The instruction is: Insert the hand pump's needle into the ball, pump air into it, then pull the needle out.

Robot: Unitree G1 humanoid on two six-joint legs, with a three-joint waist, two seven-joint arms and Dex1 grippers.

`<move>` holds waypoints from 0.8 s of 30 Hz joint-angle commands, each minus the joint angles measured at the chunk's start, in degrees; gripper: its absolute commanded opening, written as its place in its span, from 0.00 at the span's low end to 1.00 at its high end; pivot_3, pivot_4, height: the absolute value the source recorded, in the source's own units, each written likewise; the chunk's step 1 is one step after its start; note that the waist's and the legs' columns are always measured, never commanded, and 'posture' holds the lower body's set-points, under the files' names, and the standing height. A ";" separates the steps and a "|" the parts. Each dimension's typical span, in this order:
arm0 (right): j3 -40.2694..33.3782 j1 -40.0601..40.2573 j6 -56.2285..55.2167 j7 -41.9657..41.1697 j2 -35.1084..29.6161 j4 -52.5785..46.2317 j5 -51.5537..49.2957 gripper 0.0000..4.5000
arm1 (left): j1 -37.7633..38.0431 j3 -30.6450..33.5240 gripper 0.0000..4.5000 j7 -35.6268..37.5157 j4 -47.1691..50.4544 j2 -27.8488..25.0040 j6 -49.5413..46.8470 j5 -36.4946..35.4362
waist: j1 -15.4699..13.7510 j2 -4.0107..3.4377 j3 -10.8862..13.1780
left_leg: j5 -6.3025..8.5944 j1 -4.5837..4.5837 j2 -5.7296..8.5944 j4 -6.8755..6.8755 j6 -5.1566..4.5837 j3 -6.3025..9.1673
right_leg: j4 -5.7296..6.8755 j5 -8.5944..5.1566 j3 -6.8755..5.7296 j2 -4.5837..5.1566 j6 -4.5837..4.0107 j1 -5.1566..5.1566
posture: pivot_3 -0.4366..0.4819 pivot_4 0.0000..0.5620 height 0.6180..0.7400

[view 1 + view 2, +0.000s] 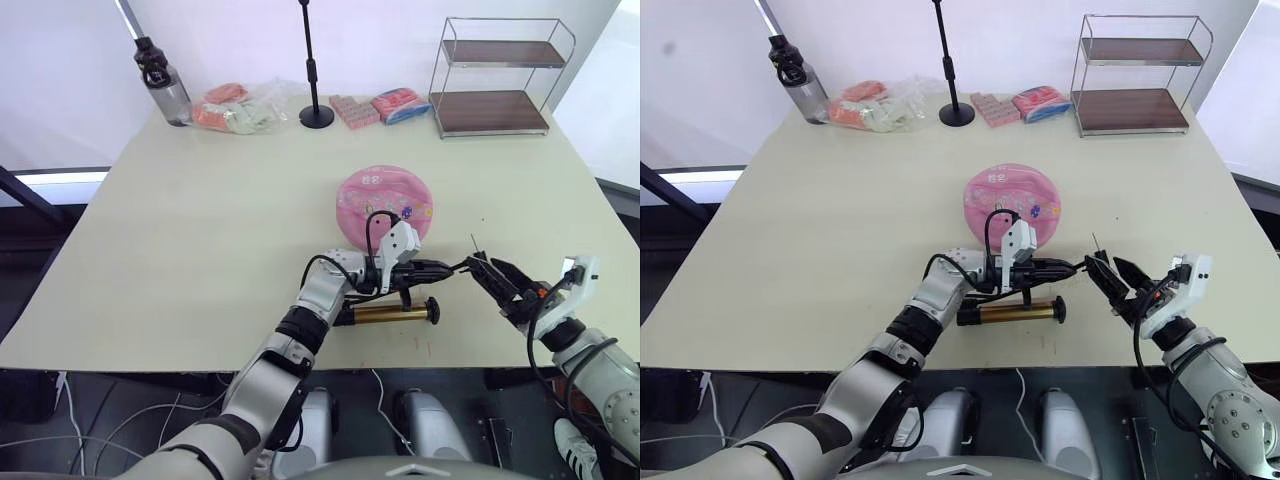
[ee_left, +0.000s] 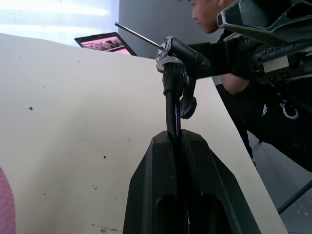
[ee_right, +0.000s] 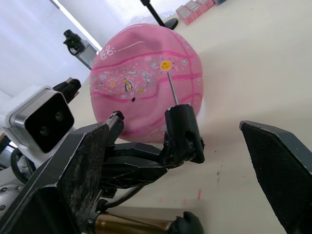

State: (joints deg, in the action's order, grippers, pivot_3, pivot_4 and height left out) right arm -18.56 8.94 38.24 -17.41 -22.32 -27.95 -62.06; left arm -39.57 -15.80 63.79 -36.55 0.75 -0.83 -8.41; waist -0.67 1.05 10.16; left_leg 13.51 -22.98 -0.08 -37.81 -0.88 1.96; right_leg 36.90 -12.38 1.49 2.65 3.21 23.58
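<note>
Here, line by line:
Ball: the pink ball (image 1: pixel 385 203) lies mid-bench (image 1: pixel 200 250), beyond both pincers.
Hand pump: the gold hand pump (image 1: pixel 388 314) lies flat near the bench's front edge, under the left arm.
Left pincer (image 1: pixel 437 268): clenched on the black hose (image 2: pixel 173 119), just short of the needle fitting.
Needle: the needle (image 3: pixel 171 89) stands up from its fitting, clear of the ball.
Right pincer (image 1: pixel 497 281): released, jaws wide beside the fitting.
Left wrist view: a person (image 2: pixel 253 73) sits past the bench.
Right wrist view: the ball's valve hole (image 3: pixel 133 99).

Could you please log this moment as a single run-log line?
left gripper: shut on hose | right gripper: open around needle fitting | ball: on table, not pierced | hand pump: lying flat
</note>
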 commanded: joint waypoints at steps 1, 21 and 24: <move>-0.46 -0.91 0.31 0.01 -0.02 -0.94 -2.21 1.00 | 0.28 0.28 0.02 1.02 3.50 1.14 -0.28 -1.82 | 0.02 0.00 0.00 | 0.00 0.00 0.00 0.00 0.00 0.00 | 0.00 0.00 0.00 0.00 0.00 0.00 | 0.48 0.27 1.00; -0.89 0.07 0.22 -1.71 -0.76 -0.13 -1.28 0.08 | 1.06 0.80 0.00 0.05 3.04 1.48 -0.95 -1.93 | 0.02 0.00 0.00 | 0.00 0.00 0.00 0.00 0.00 0.00 | 0.00 0.00 0.00 0.00 0.00 0.00 | 0.48 0.27 1.00; -0.90 0.04 0.04 -2.07 -0.79 0.13 -0.75 0.08 | 1.29 0.67 0.00 0.06 2.90 1.42 -0.70 -1.72 | 0.02 0.00 0.00 | 0.00 0.00 0.00 0.00 0.00 0.00 | 0.00 0.00 0.00 0.00 0.00 0.00 | 0.48 0.27 1.00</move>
State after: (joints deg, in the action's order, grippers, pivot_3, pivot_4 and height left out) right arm -18.55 8.83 39.25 -18.71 -22.43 -26.85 -63.05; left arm -38.09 -15.69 63.89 -35.61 1.52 -2.09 -9.19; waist -0.65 1.06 10.16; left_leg 13.51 -22.99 -0.08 -37.81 -0.89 1.96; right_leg 36.90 -12.39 1.49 2.65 3.21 23.59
